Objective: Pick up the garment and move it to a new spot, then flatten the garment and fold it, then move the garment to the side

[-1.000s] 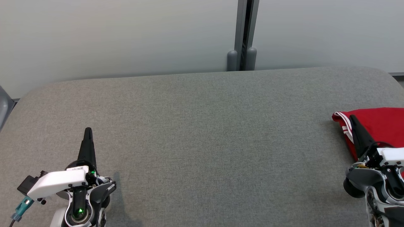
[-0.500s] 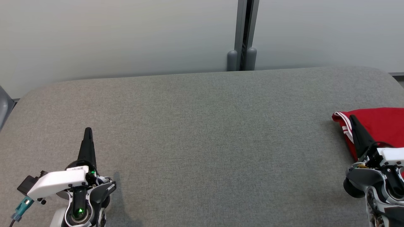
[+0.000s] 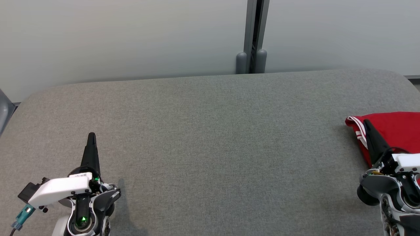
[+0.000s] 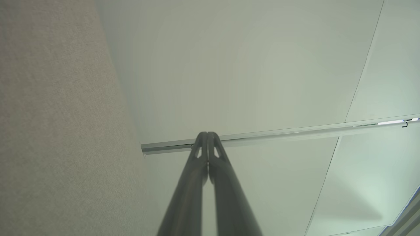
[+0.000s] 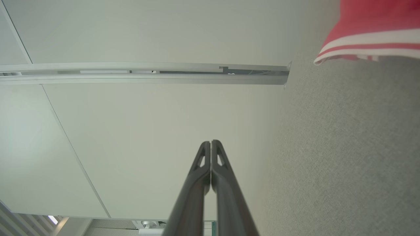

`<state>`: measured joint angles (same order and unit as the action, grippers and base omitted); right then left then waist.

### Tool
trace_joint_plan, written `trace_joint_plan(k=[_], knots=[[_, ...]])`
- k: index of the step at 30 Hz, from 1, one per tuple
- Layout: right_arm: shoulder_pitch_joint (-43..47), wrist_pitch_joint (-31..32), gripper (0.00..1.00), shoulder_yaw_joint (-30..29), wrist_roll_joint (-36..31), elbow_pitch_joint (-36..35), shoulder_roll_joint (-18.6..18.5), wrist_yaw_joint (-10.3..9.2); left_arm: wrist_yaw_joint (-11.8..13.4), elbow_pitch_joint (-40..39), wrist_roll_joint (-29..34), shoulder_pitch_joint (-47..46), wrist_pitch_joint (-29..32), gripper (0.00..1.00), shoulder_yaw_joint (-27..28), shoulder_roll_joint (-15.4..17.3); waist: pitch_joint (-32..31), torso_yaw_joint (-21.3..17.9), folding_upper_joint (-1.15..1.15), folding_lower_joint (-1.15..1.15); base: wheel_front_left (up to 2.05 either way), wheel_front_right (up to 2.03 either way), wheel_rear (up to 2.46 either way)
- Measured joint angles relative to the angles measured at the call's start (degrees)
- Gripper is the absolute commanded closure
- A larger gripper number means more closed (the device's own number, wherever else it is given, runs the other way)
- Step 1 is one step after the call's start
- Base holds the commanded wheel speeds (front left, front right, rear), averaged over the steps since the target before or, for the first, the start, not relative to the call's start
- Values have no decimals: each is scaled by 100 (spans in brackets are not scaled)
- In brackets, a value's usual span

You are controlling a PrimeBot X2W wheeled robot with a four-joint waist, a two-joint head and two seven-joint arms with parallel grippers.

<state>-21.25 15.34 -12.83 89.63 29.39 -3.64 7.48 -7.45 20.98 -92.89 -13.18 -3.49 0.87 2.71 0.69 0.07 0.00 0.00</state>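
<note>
A wide grey fabric-topped table [image 3: 210, 137] with rounded corners spreads ahead. Behind it, pale wall panels [image 3: 115, 36] meet at a grey metal post [image 3: 255, 32] toward one o'clock, two rounded caps [image 3: 241, 62] at its foot. Soft, even light.

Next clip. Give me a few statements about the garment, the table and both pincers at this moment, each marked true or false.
1. The red garment lies on the grey table, on the robot's right. True.
2. The left pincer stands open. False: its fingers meet, so it is shut.
3. The right pincer grips the garment. False: it is shut on nothing, and the right wrist view shows the cloth apart from its tips.
4. The garment has white stripes along one edge. True.
</note>
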Motion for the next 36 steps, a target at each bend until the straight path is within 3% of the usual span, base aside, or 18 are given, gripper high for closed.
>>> trace_joint_plan(k=[36], knots=[[0,0,100,3,1,0,-3,0,0,0,0,0,0,100,0,0,0,0,0,0,0,0,0]])
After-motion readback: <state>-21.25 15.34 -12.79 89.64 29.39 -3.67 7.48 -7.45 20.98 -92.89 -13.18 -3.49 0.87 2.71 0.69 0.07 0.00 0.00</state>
